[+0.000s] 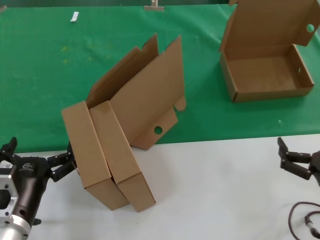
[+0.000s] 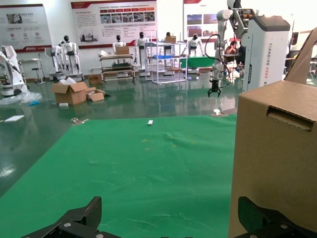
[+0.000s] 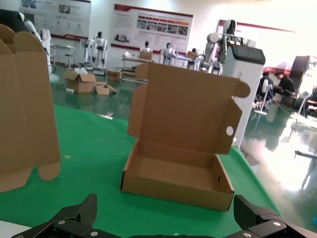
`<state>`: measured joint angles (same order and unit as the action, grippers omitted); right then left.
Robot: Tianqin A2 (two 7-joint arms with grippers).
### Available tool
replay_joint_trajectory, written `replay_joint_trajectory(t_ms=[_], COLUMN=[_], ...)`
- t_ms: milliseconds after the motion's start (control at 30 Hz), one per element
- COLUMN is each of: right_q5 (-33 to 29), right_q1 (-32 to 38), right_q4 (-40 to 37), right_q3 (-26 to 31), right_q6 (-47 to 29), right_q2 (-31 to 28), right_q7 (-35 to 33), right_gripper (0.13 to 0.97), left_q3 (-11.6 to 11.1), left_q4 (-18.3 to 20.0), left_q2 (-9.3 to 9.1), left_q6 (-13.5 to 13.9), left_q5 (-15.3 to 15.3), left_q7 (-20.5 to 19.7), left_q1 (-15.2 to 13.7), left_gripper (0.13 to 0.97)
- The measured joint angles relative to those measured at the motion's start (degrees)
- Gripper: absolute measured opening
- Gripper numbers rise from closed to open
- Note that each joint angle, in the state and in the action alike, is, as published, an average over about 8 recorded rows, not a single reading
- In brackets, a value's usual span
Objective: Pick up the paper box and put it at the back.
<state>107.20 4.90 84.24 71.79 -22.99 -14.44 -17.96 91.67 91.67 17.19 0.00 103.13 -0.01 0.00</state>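
On the white tabletop (image 1: pixel 215 190): two paper boxes (image 1: pixel 107 155) standing tilted, lids up | left gripper (image 1: pixel 37 162) jaws spread, one finger by the outer box | right gripper (image 1: pixel 297 162) jaws spread, moving | green cloth (image 1: pixel 65 75): third box (image 1: pixel 267 75) open, nothing inside.
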Motion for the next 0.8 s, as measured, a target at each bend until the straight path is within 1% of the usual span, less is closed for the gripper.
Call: replay_joint_trajectory(t_ms=[800], right_q5=[-2.96], right_q1=[-3.56], right_q4=[5.40], right_q3=[14.43], right_q6=[16.69], right_q2=[-2.00], right_q7=[13.02], right_gripper=[0.966], left_q3=[0.00], left_q4=[0.00], left_q2=[0.00], left_q6=[0.00], left_q5=[0.00], left_q7=[0.01], left_q1=[0.00], left_gripper=[0.966])
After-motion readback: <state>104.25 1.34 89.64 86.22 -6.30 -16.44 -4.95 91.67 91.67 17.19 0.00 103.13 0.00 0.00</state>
